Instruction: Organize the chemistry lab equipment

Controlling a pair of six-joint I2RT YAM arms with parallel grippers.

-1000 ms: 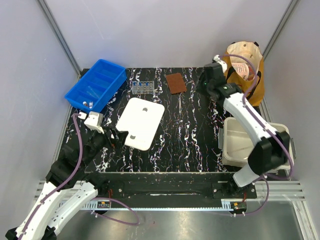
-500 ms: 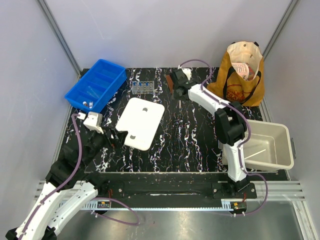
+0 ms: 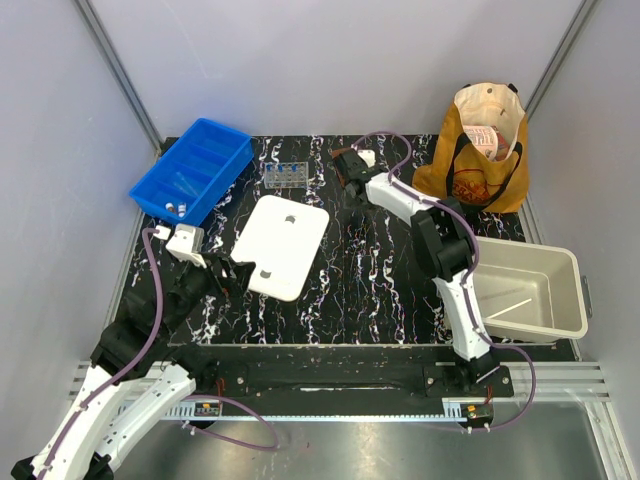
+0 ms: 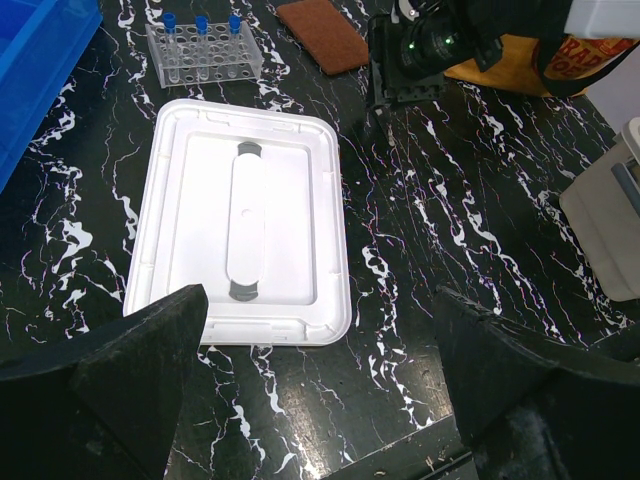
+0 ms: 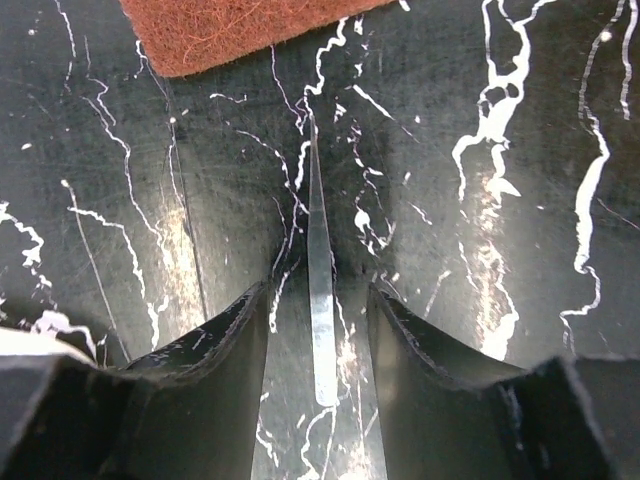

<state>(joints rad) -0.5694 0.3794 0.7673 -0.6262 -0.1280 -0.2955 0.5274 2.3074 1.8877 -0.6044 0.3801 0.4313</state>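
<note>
A thin metal tool lies flat on the black marbled table. My right gripper is open and low over it, with one finger on each side and not touching it. In the top view the right gripper is at the far middle of the table. A clear tube rack with blue-capped tubes stands to its left and also shows in the left wrist view. White-capped vials lie in the blue bin. My left gripper is open and empty near the white lid.
A brown scrub pad lies just beyond the tool. A tan tote bag stands at the far right. A white tub holding a thin stick sits at the right edge. The white lid lies left of centre.
My right arm has swung left from the tote bag to the far middle and come down around the thin metal tool. The left arm has not moved.
</note>
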